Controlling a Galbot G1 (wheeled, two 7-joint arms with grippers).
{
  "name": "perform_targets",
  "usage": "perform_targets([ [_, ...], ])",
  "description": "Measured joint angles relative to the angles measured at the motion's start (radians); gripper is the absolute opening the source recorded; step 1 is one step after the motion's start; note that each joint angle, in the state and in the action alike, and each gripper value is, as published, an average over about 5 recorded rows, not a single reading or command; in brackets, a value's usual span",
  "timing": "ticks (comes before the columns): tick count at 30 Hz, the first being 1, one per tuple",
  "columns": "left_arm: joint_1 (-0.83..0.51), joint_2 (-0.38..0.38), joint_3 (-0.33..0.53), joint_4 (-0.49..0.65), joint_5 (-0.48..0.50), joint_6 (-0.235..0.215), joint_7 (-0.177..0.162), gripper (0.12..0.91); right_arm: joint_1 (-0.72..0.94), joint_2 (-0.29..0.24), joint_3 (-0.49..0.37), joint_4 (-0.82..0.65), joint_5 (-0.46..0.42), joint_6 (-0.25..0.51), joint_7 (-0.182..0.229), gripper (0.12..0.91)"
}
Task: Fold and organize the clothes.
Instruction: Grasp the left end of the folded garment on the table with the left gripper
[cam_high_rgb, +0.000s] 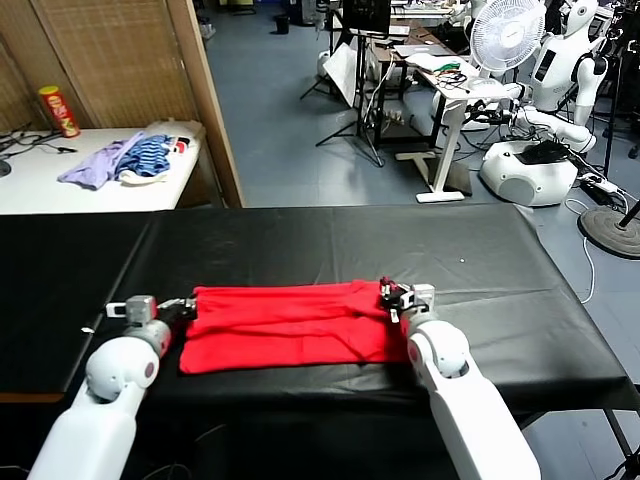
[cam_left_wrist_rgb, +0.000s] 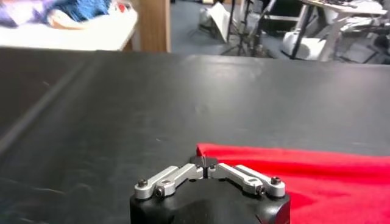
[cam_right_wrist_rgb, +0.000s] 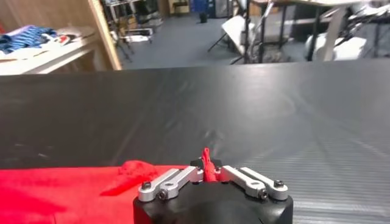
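Pinched at its far right corner, apparently for a fold: bright red soft-fabric T-shirt (cam_high_rgb: 285, 325), flat on the black-covered table (cam_high_rgb: 480, 260). Left gripper (cam_high_rgb: 180, 308) still closing at the cloth's edge, right gripper (cam_high_rgb: 393, 295) clamped tight on cloth. Behind, a cluttered workshop; white side table (cam_high_rgb: 60, 185) with spare garments.

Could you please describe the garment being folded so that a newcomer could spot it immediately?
On the black table, near its front edge, lies the red T-shirt, pinched at its right end by the right gripper, with the left gripper closing at its left end. Unlike the lavender and blue striped pile, it is plain bright red.
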Motion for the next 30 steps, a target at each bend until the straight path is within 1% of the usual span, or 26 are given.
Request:
perform_targets([
  [3, 0.021, 0.001, -0.011, -0.025, 0.022, 0.010, 0.001, 0.125, -0.010, -0.001, 0.006, 0.010, 0.000, 0.002, -0.008, 0.150],
  [8, 0.051, -0.003, -0.026, -0.060, 0.029, 0.035, 0.001, 0.125, -0.024, -0.012, 0.014, 0.024, 0.001, 0.003, -0.038, 0.163],
  [10, 0.059, -0.006, -0.031, -0.072, 0.031, 0.039, -0.003, 0.136, -0.030, -0.018, 0.018, 0.031, 0.001, 0.004, -0.047, 0.204],
  [11, 0.063, -0.007, -0.034, -0.077, 0.031, 0.040, -0.004, 0.158, -0.033, -0.022, 0.021, 0.036, 0.001, 0.005, -0.049, 0.232],
  [12, 0.067, -0.008, -0.037, -0.084, 0.030, 0.040, -0.005, 0.196, -0.037, -0.025, 0.024, 0.042, 0.001, 0.005, -0.051, 0.271],
  [14, 0.077, -0.008, -0.045, -0.097, 0.027, 0.040, -0.006, 0.283, -0.045, -0.034, 0.033, 0.058, 0.001, 0.005, -0.054, 0.376],
  [15, 0.083, -0.008, -0.050, -0.104, 0.025, 0.041, -0.006, 0.350, -0.050, -0.038, 0.037, 0.067, 0.002, 0.005, -0.056, 0.426],
  [16, 0.090, -0.007, -0.055, -0.113, 0.021, 0.041, -0.006, 0.400, -0.055, -0.042, 0.042, 0.077, 0.004, 0.005, -0.057, 0.493],
  [19, 0.114, -0.010, -0.072, -0.142, -0.006, 0.042, -0.007, 0.568, -0.072, -0.052, 0.057, 0.110, 0.014, 0.005, -0.060, 0.655],
  [21, 0.134, -0.016, -0.085, -0.164, -0.040, 0.046, -0.008, 0.676, -0.084, -0.055, 0.067, 0.130, 0.021, 0.005, -0.060, 0.732],
  [22, 0.146, -0.020, -0.092, -0.176, -0.063, 0.048, -0.009, 0.718, -0.089, -0.055, 0.071, 0.139, 0.024, 0.005, -0.059, 0.765],
  [24, 0.168, -0.030, -0.105, -0.197, -0.107, 0.053, -0.016, 0.774, -0.099, -0.056, 0.075, 0.153, 0.025, 0.005, -0.060, 0.788],
  [25, 0.177, -0.036, -0.110, -0.205, -0.125, 0.054, -0.020, 0.786, -0.105, -0.055, 0.076, 0.160, 0.025, 0.005, -0.060, 0.794],
  [30, 0.193, -0.064, -0.115, -0.212, -0.153, 0.049, -0.026, 0.797, -0.125, -0.055, 0.077, 0.186, 0.024, 0.006, -0.062, 0.798],
])
